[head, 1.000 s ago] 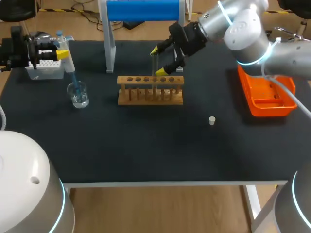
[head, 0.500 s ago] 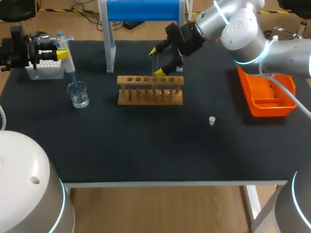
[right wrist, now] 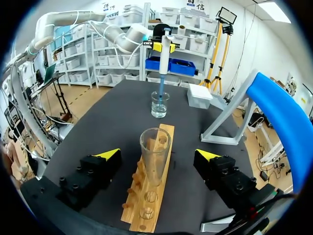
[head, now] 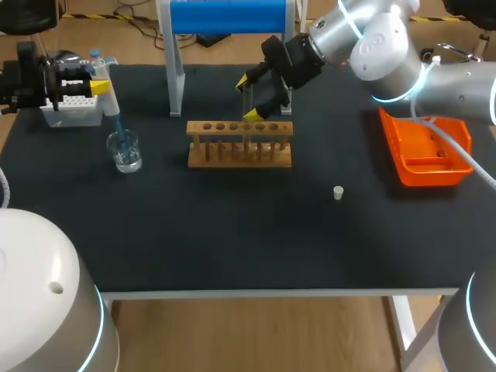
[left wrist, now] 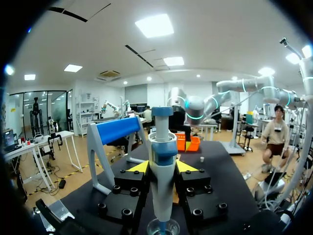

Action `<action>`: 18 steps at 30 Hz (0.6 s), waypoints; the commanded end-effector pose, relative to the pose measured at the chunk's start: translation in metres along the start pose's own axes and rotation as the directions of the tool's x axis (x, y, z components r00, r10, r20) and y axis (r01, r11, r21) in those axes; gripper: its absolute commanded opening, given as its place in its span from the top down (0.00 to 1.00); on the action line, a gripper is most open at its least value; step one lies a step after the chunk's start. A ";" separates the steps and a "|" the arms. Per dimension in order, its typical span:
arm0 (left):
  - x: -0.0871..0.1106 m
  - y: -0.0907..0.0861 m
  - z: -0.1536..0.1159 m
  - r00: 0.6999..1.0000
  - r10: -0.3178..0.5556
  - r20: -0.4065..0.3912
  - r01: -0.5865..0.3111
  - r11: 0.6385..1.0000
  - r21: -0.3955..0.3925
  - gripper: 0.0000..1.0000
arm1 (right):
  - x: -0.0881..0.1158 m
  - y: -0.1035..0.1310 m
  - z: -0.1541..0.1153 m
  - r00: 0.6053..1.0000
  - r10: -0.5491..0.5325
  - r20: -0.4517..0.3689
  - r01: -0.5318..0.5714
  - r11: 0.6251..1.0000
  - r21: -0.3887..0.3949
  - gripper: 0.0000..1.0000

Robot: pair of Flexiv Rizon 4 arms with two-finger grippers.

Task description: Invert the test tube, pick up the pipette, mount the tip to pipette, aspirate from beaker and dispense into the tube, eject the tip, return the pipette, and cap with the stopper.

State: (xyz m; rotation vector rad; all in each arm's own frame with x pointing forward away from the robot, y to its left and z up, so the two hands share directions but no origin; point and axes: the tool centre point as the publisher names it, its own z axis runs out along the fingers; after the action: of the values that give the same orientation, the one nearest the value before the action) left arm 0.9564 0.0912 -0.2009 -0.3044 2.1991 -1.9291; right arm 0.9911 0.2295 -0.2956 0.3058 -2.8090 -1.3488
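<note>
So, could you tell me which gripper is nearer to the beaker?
Left. The left gripper is above the beaker, shut on the pipette dipping into it; the right gripper is off over the rack.

Only the right gripper (head: 247,98) moved: it slid a hair toward the table's left edge, above the rack (head: 232,155) (wrist and forearm tagged along, same direction).

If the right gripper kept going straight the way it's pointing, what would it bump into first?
Most likely the clear glass test tube, standing in the wooden rack right between the right gripper's open fingers. Depth is hard to judge, so the rack could touch too.
</note>
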 end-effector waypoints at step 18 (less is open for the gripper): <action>-0.001 -0.001 -0.001 1.000 -0.001 -0.005 0.001 1.000 0.000 1.00 | -0.001 0.000 -0.001 1.000 0.000 -0.003 0.000 1.000 0.002 0.00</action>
State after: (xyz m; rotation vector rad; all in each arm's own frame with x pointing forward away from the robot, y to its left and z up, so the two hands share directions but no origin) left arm 0.9564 0.0912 -0.2009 -0.3044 2.1991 -1.9291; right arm 0.9910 0.2299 -0.2959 0.3053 -2.8095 -1.3496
